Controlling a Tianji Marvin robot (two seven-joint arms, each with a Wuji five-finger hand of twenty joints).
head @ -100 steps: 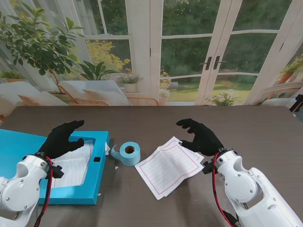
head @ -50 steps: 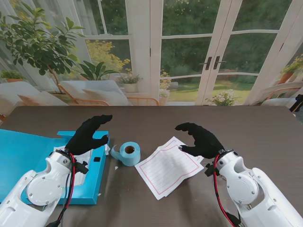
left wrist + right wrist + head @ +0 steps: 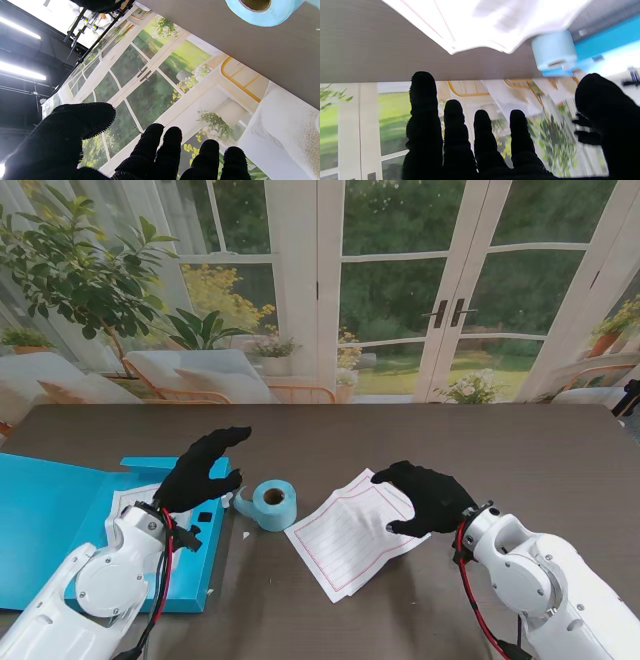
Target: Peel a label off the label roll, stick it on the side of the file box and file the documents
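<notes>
Left hand point(image 3: 203, 471) is hovering open and empty, fingers spread, over the right edge of the open blue file box point(image 3: 40, 510), just left of the label roll point(image 3: 270, 504), which is standing on its end on the table point(image 3: 520, 450) between box and documents point(image 3: 350, 532). Right hand point(image 3: 425, 495) is also holding nothing, fingers apart and curled, sitting over the documents' right edge; contact with the paper I cannot tell.
</notes>
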